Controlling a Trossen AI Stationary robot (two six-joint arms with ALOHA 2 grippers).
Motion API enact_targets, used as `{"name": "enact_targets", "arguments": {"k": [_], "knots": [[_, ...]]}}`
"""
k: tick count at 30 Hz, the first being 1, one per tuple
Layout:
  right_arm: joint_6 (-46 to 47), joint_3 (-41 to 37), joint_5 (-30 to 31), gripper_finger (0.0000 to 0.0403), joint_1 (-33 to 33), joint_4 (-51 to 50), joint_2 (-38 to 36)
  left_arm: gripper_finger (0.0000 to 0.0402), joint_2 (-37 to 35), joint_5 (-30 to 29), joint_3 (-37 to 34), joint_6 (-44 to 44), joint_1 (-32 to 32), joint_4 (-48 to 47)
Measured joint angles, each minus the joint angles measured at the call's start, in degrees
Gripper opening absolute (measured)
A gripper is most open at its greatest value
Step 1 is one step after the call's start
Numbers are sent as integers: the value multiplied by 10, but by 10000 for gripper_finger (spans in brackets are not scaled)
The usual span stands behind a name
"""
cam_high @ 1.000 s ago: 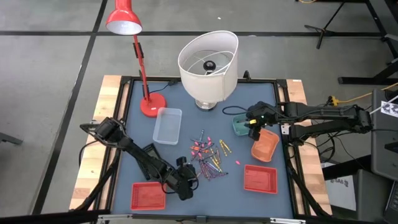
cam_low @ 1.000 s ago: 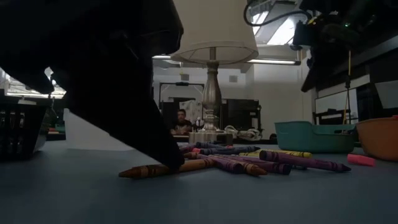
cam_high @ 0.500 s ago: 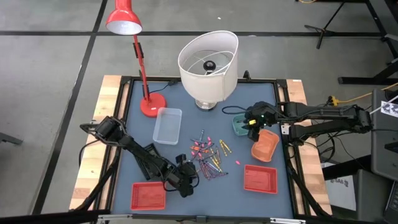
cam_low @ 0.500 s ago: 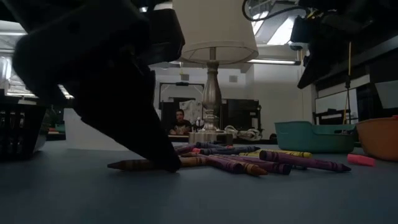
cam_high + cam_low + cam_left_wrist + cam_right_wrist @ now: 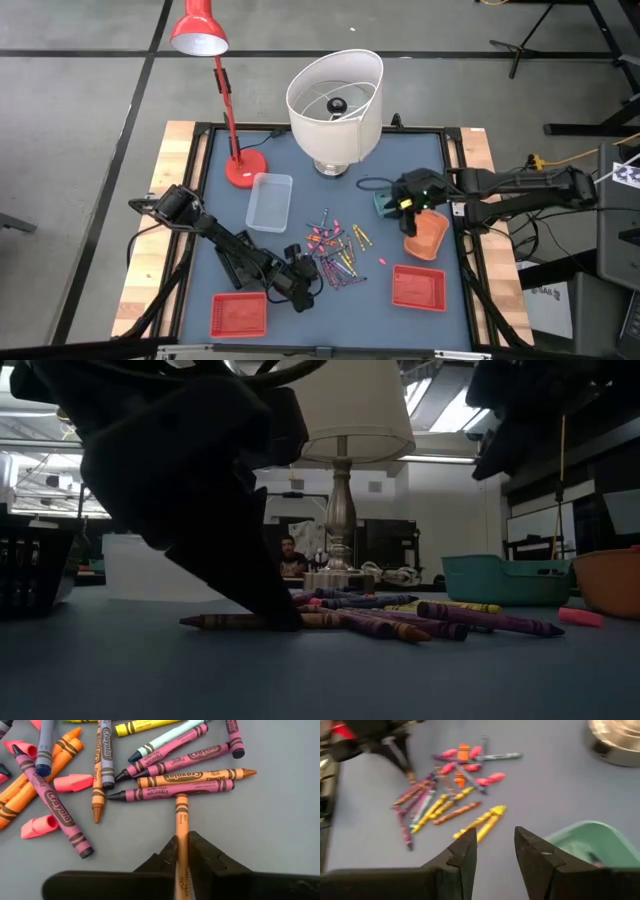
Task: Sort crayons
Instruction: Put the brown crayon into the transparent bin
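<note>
Several crayons (image 5: 335, 258) lie loose in a pile at the middle of the blue table (image 5: 300, 160); they also show in the low view as crayons (image 5: 440, 622). My left gripper (image 5: 182, 840) stands at the pile's near-left edge, as left gripper (image 5: 303, 287) in the high view, shut on a tan crayon (image 5: 181, 815). That tan crayon (image 5: 225, 622) lies flat on the table. My right gripper (image 5: 495, 845) hangs open and holds nothing; the high view shows this right gripper (image 5: 405, 202) above the teal tray (image 5: 385, 205) at the right. My left gripper pinches the tan crayon by its two long sides (image 5: 181, 832) between the two fingers. The fingers slant down from the table's near-left and lie along the crayon. Its far end (image 5: 181, 798) butts against a magenta crayon (image 5: 170, 791), and the crayon lies on the table.
A clear tray (image 5: 270, 200) sits left of the pile, red trays at near left (image 5: 238, 315) and near right (image 5: 418, 287), and an orange tray (image 5: 428, 235) beside the teal one. A red desk lamp (image 5: 225, 100) and a white-shaded lamp (image 5: 335, 95) stand at the far side.
My left gripper has shut on the tan crayon and edged toward the pile; the crayon has slid a little along the table, still lying flat. My right gripper has turned somewhat above the teal tray.
</note>
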Motion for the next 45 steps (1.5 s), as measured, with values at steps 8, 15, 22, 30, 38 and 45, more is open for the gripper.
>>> {"name": "enact_targets", "arguments": {"k": [8,15,22,30,38,45], "knots": [[64,0,66,131,110,41,2,7,0,0,0,9,0,0],[99,0,126,131,195,82,23,4,-12,28,-1,26,1,1],[100,0,170,131,253,148,90,6,-45,42,-2,35,9,3],[96,0,173,131,278,217,188,6,-98,56,-1,39,31,-26],[95,0,165,131,279,225,259,7,-176,50,-1,52,74,-131],[95,0,164,131,279,236,297,7,-219,42,-1,50,129,-248]]}}
